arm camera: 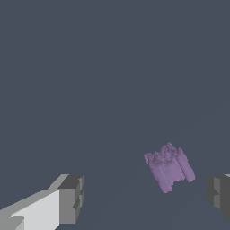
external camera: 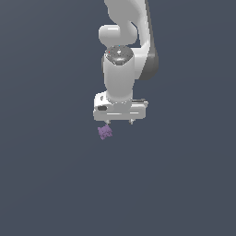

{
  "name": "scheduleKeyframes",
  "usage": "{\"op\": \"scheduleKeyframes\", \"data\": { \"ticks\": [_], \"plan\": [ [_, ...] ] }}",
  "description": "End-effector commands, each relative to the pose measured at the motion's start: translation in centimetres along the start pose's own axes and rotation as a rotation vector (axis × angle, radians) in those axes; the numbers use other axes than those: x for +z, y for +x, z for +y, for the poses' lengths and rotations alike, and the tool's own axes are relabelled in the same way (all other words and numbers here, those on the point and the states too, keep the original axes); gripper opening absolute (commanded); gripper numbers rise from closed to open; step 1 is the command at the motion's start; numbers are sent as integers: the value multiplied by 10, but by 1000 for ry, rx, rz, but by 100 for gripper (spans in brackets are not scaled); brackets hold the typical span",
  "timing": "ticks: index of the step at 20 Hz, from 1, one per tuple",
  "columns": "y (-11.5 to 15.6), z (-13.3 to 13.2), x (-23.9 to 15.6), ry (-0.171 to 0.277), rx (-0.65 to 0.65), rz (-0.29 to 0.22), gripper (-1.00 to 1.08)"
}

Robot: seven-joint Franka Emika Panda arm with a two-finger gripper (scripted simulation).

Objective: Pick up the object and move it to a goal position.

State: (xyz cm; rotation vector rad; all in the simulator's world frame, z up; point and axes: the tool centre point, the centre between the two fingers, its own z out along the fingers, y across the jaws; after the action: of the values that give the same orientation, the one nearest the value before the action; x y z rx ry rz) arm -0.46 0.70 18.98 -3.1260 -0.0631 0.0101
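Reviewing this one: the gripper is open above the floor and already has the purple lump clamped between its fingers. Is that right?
Not quite. The gripper is open, but the purple lump is not clamped: the wrist view shows it lying free between the two fingers, nearer one of them, with a gap on both sides. The exterior view shows it just below the fingertips.

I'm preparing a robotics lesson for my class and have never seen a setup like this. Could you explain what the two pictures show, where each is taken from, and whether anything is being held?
Both are computer-simulated renders. The exterior view shows a white robot arm reaching down over a plain grey surface. Its end effector has two short fingers. Just below lies a small purple lump, the thing to be picked up. The wrist view comes from a camera on the arm's wrist, looking past the fingers: the purple lump sits between them, nearer one finger. The end effector is open and holds nothing.
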Motion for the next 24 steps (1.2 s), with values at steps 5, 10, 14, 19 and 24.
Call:
{"op": "scheduleKeyframes", "data": {
  "ticks": [5, 10, 14, 19, 24],
  "plan": [
    [-2, 3, 5, 2, 48, -1, 100],
    [-5, 8, 14, 4, 133, -1, 100],
    [-8, 15, 23, 6, 230, -2, 100],
    [-14, 25, 37, 7, 385, -2, 100],
    [-21, 37, 52, 6, 548, -1, 100]
  ]
}}
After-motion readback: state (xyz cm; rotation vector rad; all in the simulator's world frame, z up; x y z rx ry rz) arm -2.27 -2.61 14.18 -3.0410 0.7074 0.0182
